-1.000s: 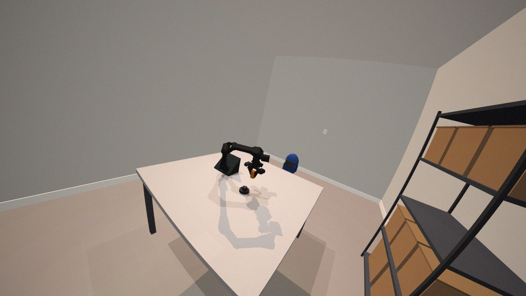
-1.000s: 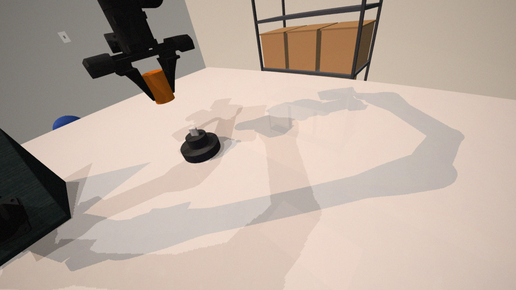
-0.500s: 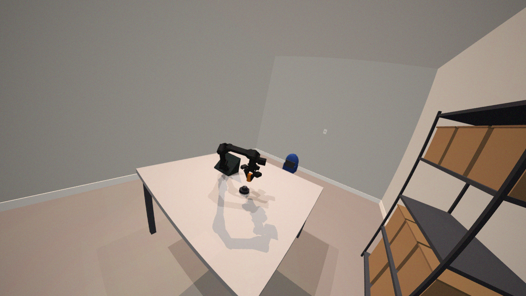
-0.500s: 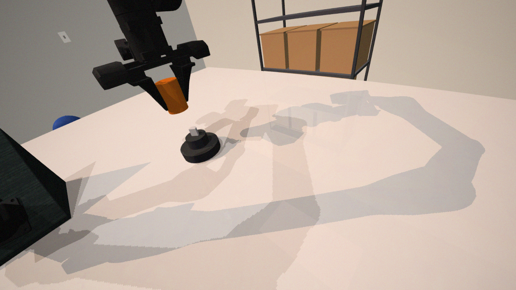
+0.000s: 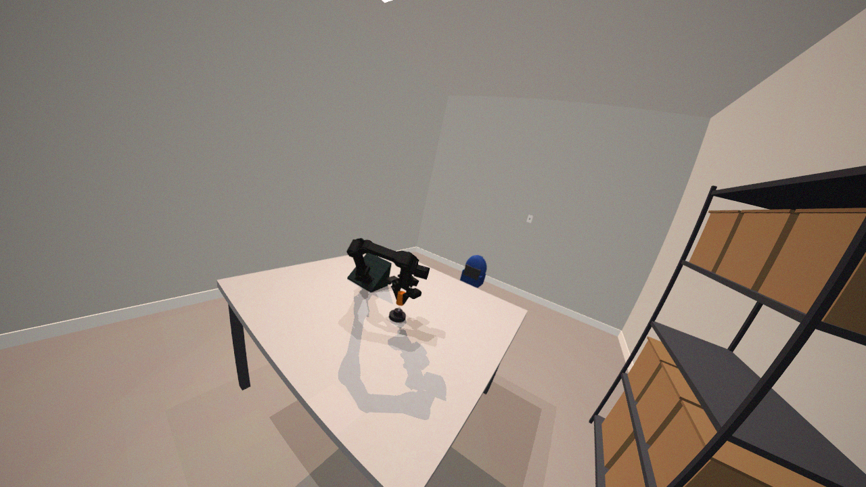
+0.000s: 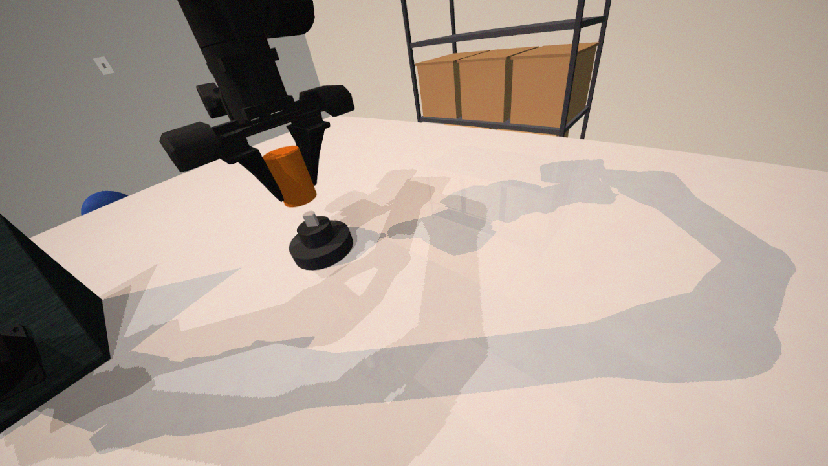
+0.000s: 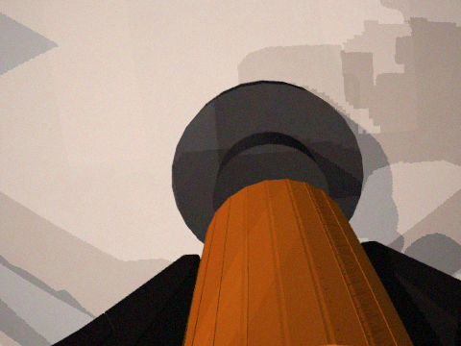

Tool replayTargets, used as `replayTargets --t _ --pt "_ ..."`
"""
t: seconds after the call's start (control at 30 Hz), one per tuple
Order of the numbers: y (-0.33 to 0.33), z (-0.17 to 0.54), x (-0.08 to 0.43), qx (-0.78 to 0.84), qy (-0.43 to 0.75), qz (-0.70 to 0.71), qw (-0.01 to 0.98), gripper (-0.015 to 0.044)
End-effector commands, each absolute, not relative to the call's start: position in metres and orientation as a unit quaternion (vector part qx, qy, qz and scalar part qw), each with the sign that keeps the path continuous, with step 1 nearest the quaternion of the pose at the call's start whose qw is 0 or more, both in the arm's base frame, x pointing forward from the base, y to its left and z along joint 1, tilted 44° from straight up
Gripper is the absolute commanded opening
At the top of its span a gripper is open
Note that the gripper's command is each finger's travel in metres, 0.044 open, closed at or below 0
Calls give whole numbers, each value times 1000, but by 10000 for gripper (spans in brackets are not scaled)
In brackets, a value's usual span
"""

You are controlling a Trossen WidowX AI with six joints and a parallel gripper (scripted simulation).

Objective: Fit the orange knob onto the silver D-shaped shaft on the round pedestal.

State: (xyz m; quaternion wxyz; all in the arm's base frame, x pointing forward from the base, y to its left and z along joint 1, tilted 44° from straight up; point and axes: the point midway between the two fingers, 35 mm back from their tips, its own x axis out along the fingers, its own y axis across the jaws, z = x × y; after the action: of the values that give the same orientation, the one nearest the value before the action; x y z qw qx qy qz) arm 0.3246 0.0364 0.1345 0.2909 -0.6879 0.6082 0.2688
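Note:
The orange knob (image 5: pixel 400 297) (image 6: pixel 291 177) (image 7: pixel 283 269) is held between the fingers of my gripper (image 6: pixel 299 192) (image 7: pixel 280 265), which is shut on it. In the exterior view the knob hangs just above the silver shaft (image 6: pixel 310 218) and appears slightly to its left, with a gap between them. The black round pedestal (image 5: pixel 397 315) (image 6: pixel 324 254) (image 7: pixel 197 144) stands on the table. In the wrist view the knob covers the shaft and the near part of the pedestal. The knob's hole is underneath and hidden, so I cannot tell how its flat side is turned.
The table (image 5: pixel 290 314) (image 6: pixel 579 417) carries the arm's dark base block (image 5: pixel 378 272) (image 6: pixel 52 324) beside the pedestal. A blue rounded object (image 5: pixel 474 270) (image 6: pixel 104 201) is beyond the table edge. A shelf with brown boxes (image 5: pixel 772 257) (image 6: pixel 486 87) stands away from the table.

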Motion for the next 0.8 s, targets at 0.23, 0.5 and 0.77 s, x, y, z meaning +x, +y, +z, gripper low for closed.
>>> replayTargets --t 0.23,0.5,0.77 --pt "20 120 327 -691 606 267 290 0" --pt "22 123 328 -690 607 266 291 0" --pt "19 120 328 -690 607 266 291 0"
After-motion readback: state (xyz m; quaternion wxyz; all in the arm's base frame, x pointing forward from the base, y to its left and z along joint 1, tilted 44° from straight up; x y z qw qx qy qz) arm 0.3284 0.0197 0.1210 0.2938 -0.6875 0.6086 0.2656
